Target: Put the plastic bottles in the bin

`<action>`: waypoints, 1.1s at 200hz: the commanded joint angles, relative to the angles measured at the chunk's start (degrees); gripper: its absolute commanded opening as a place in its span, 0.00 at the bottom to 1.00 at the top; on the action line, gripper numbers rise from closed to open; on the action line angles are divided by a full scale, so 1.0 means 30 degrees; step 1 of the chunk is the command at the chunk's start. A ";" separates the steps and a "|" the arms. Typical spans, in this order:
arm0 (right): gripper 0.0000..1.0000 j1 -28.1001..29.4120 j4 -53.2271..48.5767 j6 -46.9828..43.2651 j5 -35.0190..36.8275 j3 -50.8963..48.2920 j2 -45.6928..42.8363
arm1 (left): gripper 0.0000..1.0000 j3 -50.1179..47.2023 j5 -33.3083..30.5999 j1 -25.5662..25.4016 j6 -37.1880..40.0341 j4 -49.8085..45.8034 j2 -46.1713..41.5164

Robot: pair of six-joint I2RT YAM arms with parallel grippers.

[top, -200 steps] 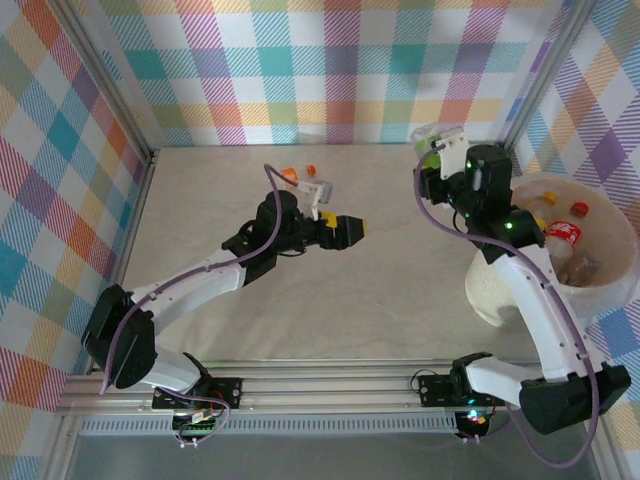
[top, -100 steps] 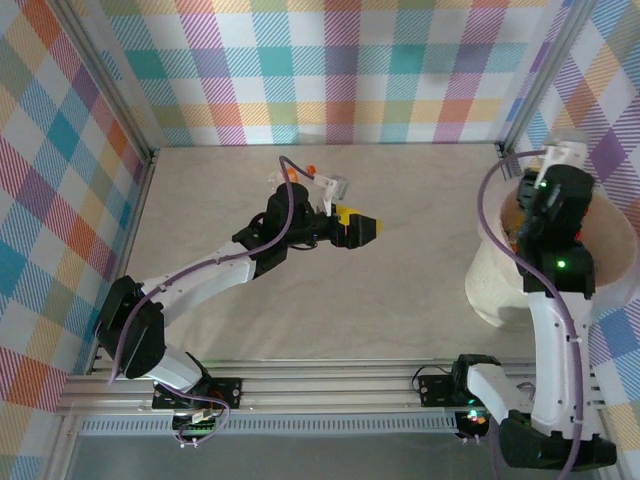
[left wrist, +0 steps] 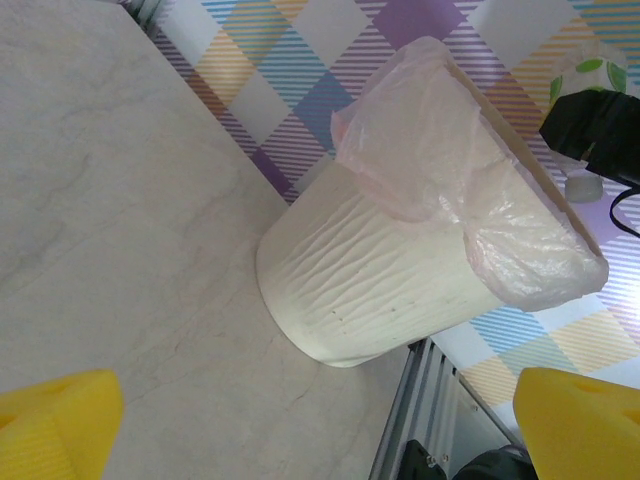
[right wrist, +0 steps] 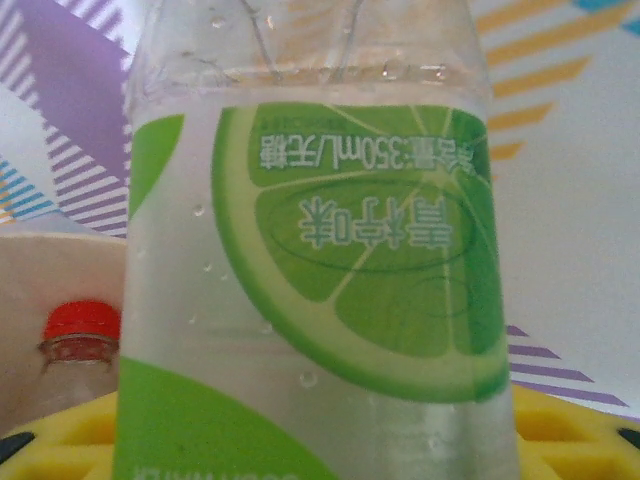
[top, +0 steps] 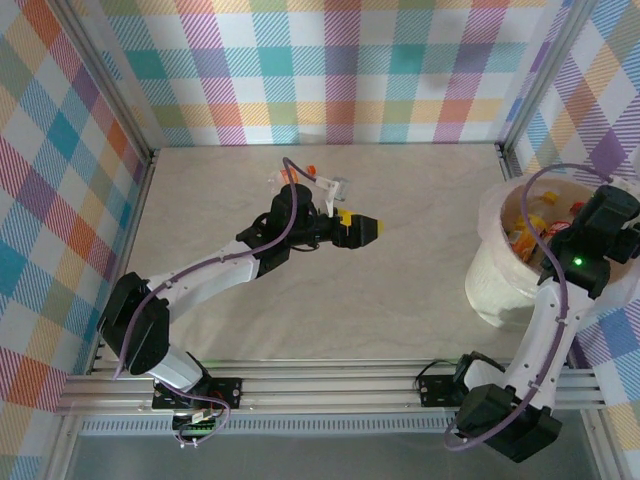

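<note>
My right gripper [right wrist: 320, 445] is shut on a clear plastic bottle with a green lime label [right wrist: 320, 260], its yellow pads [right wrist: 565, 425] at either side of it. That arm's wrist [top: 608, 218] hangs over the right side of the cream-white bin [top: 495, 285]. Inside the bin lie bottles with orange labels [top: 528, 228], and one with a red cap [right wrist: 80, 322] shows below the held bottle. My left gripper [top: 358, 228] is open over mid-table, nothing between its yellow fingertips [left wrist: 50, 425]. An orange-capped bottle [top: 292, 177] lies on the table behind the left arm.
The bin's translucent liner [left wrist: 440, 160] hangs over its rim. The bin stands at the table's right edge beside the plaid wall [top: 560, 110]. An aluminium rail [top: 330, 385] runs along the near edge. Bare tabletop [top: 400, 300] lies between my left gripper and the bin.
My right arm swung right, carrying the green-label bottle from left of the bin across to above its right side. The left gripper shifted slightly right and stayed open.
</note>
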 commanded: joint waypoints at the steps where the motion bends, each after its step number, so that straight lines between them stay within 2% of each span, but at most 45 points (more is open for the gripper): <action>1: 0.56 -0.0509 0.1457 0.0451 -0.0848 -0.0077 -0.0281 | 1.00 0.0642 -0.0154 -0.0262 -0.0382 -0.0086 0.0326; 47: 0.84 -0.0509 0.0219 0.0868 -0.1580 -0.0616 -0.0827 | 1.00 0.0765 -0.0125 -0.0356 -0.0615 0.0137 0.0708; 79: 0.89 -0.0515 -0.0728 0.1435 -0.3092 0.0170 -0.0896 | 1.00 0.0705 -0.0238 -0.0373 -0.0509 -0.0015 0.0724; 97: 0.89 -0.0504 -0.1527 0.1745 -0.4653 0.0863 -0.0780 | 1.00 0.0561 -0.0431 -0.0352 -0.0483 0.0024 0.0679; 120: 0.89 -0.0516 -0.2575 0.3003 -0.5373 0.1584 -0.0423 | 1.00 0.0558 -0.0535 -0.0372 -0.0497 0.0086 0.0821; 145: 0.94 -0.0496 -0.5059 0.4132 -0.6624 0.2932 0.0415 | 1.00 0.0697 -0.0648 -0.0351 -0.0601 -0.0042 0.1021; 149: 1.00 -0.0495 -0.5495 0.4339 -0.6718 0.3158 0.0590 | 1.00 0.0719 -0.0655 -0.0363 -0.0560 -0.0085 0.1056; 205: 1.00 -0.0473 -0.9170 0.6454 -0.7441 0.4181 0.2432 | 1.00 0.0980 -0.0977 -0.0366 -0.0573 -0.0671 0.1440; 220: 1.00 -0.0495 -1.0387 0.7205 -0.7021 0.4287 0.3151 | 1.00 0.1114 -0.0974 -0.0347 -0.0626 -0.0832 0.1563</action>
